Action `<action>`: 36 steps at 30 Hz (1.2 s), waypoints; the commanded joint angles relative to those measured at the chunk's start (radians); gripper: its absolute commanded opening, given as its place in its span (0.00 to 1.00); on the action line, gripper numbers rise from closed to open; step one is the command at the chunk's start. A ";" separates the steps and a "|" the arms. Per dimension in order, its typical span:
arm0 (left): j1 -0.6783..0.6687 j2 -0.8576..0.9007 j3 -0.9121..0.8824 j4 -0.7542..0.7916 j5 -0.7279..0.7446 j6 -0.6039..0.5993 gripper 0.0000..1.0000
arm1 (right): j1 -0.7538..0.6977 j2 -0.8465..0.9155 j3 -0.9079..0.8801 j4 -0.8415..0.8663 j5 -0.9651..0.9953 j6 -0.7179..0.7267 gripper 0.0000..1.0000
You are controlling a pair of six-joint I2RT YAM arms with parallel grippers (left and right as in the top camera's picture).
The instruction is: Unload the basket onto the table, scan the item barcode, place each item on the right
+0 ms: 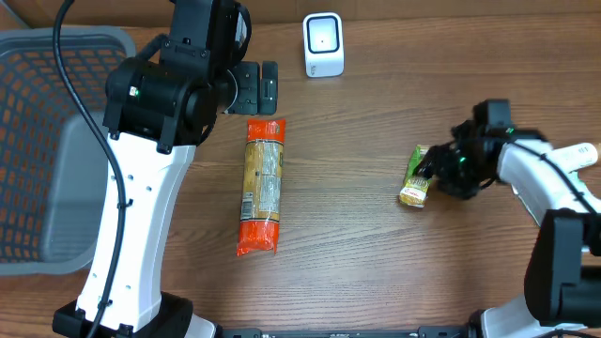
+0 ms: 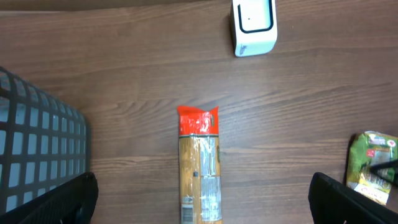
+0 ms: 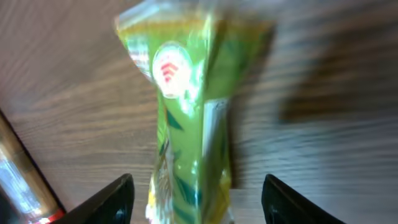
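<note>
A small green packet [image 1: 415, 176] lies on the wooden table at the right. My right gripper [image 1: 434, 171] is at its right end. In the right wrist view the green packet [image 3: 186, 124] stands between the fingers of the right gripper [image 3: 198, 183], which is open, with a gap on each side. A long orange pasta packet [image 1: 263, 188] with red ends lies in the middle. My left gripper [image 1: 263, 86] hangs open above its far end. The left gripper [image 2: 202, 186] has nothing between its fingers, and the pasta packet [image 2: 200, 168] lies on the table below. A white scanner [image 1: 323, 44] stands at the back.
A grey mesh basket [image 1: 42, 141] fills the left side of the table, and its corner [image 2: 37, 155] shows in the left wrist view. The white scanner [image 2: 254, 26] and the green packet [image 2: 372, 165] also show there.
</note>
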 commanded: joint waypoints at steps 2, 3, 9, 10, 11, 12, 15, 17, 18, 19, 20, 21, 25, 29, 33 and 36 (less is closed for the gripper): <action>0.004 0.003 0.003 0.002 -0.010 0.019 0.99 | 0.026 0.001 -0.125 0.126 -0.031 0.059 0.53; 0.004 0.003 0.003 0.002 -0.010 0.019 1.00 | 0.026 0.001 -0.140 0.146 -0.026 0.064 0.47; 0.004 0.003 0.003 0.002 -0.010 0.019 1.00 | 0.026 0.001 -0.150 0.162 -0.002 0.064 0.11; 0.004 0.003 0.003 0.002 -0.010 0.019 1.00 | 0.026 -0.003 -0.141 0.155 0.006 0.064 0.05; 0.004 0.003 0.003 0.002 -0.010 0.019 0.99 | 0.026 -0.008 -0.131 0.140 0.016 0.064 0.04; 0.004 0.003 0.003 0.002 -0.010 0.019 1.00 | 0.027 -0.013 -0.118 0.119 0.034 0.064 0.04; 0.004 0.003 0.003 0.002 -0.010 0.019 0.99 | 0.041 -0.028 -0.046 0.003 0.158 0.079 0.04; 0.004 0.003 0.003 0.002 -0.010 0.019 1.00 | 0.073 -0.035 0.013 -0.085 0.267 0.089 0.04; 0.004 0.003 0.003 0.002 -0.010 0.019 1.00 | 0.094 -0.037 0.041 -0.126 0.322 0.098 0.04; 0.004 0.003 0.003 0.002 -0.010 0.019 1.00 | 0.127 -0.037 0.077 -0.177 0.399 0.119 0.04; 0.004 0.003 0.003 0.002 -0.010 0.019 1.00 | 0.159 -0.037 0.107 -0.216 0.464 0.135 0.04; 0.004 0.003 0.003 0.002 -0.010 0.019 1.00 | 0.198 -0.037 0.134 -0.249 0.527 0.144 0.04; 0.004 0.003 0.003 0.002 -0.010 0.019 1.00 | 0.354 -0.032 0.168 -0.291 0.678 0.211 0.04; 0.004 0.003 0.003 0.002 -0.010 0.019 1.00 | 0.486 0.024 0.167 -0.348 0.855 0.295 0.04; 0.004 0.003 0.003 0.002 -0.010 0.019 1.00 | 0.567 0.098 0.167 -0.323 0.918 0.319 0.04; 0.004 0.003 0.003 0.002 -0.010 0.019 1.00 | 0.582 0.132 0.167 -0.282 0.917 0.311 0.04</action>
